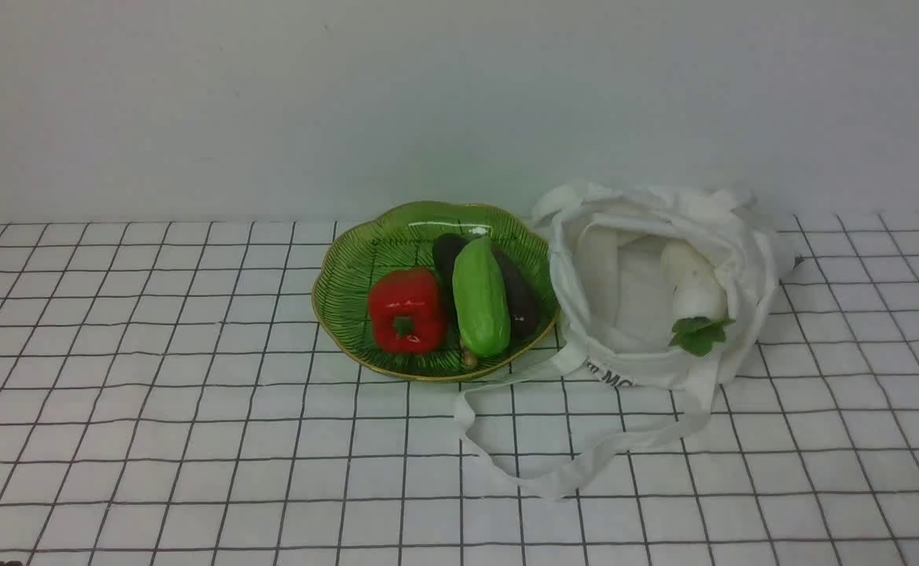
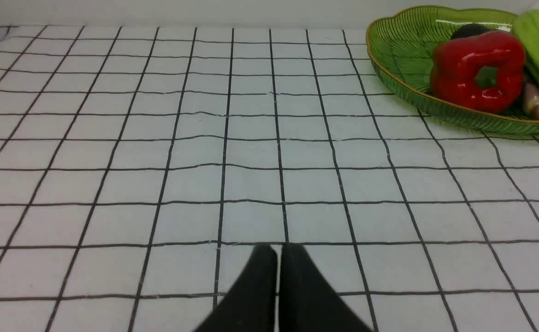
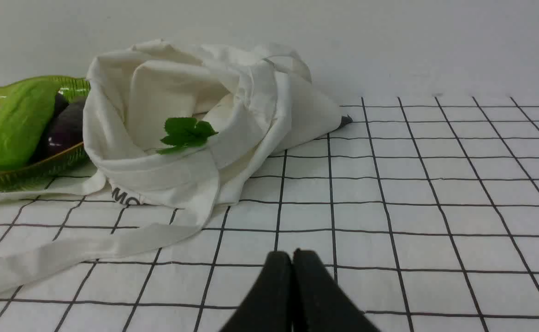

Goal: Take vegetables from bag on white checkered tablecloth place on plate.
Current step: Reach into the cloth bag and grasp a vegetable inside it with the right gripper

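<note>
The white radish [image 1: 693,284] with green leaves [image 1: 699,334] lies inside the open white cloth bag [image 1: 648,236] on the checkered tablecloth [image 1: 192,440]. In the right wrist view only its leaves [image 3: 184,133] show above the bag's [image 3: 251,101] edge. The green plate [image 1: 357,259] sits just left of the bag; it also shows in the left wrist view [image 2: 403,50]. My left gripper [image 2: 279,249] is shut and empty over bare cloth, well short of the plate. My right gripper [image 3: 292,254] is shut and empty, well short of the bag. Neither arm shows in the front view.
The plate holds a red bell pepper [image 1: 406,310], a light green cucumber [image 1: 480,297] and a dark eggplant [image 1: 518,295]. The bag's long strap [image 1: 522,464] trails forward on the cloth. A white wall stands behind the table.
</note>
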Tool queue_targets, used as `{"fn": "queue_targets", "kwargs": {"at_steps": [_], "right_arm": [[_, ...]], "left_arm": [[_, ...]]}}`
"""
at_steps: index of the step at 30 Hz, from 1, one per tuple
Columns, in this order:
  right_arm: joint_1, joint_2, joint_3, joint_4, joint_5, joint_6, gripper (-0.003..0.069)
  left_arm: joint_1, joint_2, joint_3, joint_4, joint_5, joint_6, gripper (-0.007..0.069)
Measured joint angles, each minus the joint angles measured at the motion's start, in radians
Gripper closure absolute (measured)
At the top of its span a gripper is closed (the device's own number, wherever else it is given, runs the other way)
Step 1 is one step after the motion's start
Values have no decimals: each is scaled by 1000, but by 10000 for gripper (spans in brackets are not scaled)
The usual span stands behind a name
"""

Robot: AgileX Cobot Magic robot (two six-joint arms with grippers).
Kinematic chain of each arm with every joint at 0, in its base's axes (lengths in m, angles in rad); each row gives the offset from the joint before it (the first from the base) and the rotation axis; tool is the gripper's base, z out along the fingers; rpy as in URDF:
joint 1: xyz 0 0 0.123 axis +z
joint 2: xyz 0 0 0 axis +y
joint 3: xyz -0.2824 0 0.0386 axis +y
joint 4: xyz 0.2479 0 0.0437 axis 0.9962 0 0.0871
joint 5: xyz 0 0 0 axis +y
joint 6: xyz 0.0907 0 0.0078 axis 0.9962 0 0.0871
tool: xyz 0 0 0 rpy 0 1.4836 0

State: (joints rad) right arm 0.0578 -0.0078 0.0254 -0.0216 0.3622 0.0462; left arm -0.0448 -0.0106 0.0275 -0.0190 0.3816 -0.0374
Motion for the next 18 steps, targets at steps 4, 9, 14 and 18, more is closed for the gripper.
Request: {"fn": "queue_targets", "kwargs": {"at_steps": [4, 9, 14, 18], "right_arm": [[0, 0, 0, 0, 0, 0, 673], [0, 0, 0, 0, 0, 1, 673], [0, 0, 0, 0, 0, 15, 673], [0, 0, 0, 0, 0, 17, 673]], "left_arm": [[0, 0, 0, 0, 0, 0, 632], [0, 0, 0, 0, 0, 0, 632], [0, 0, 0, 0, 0, 0, 632], [0, 0, 0, 0, 0, 0, 632]]}}
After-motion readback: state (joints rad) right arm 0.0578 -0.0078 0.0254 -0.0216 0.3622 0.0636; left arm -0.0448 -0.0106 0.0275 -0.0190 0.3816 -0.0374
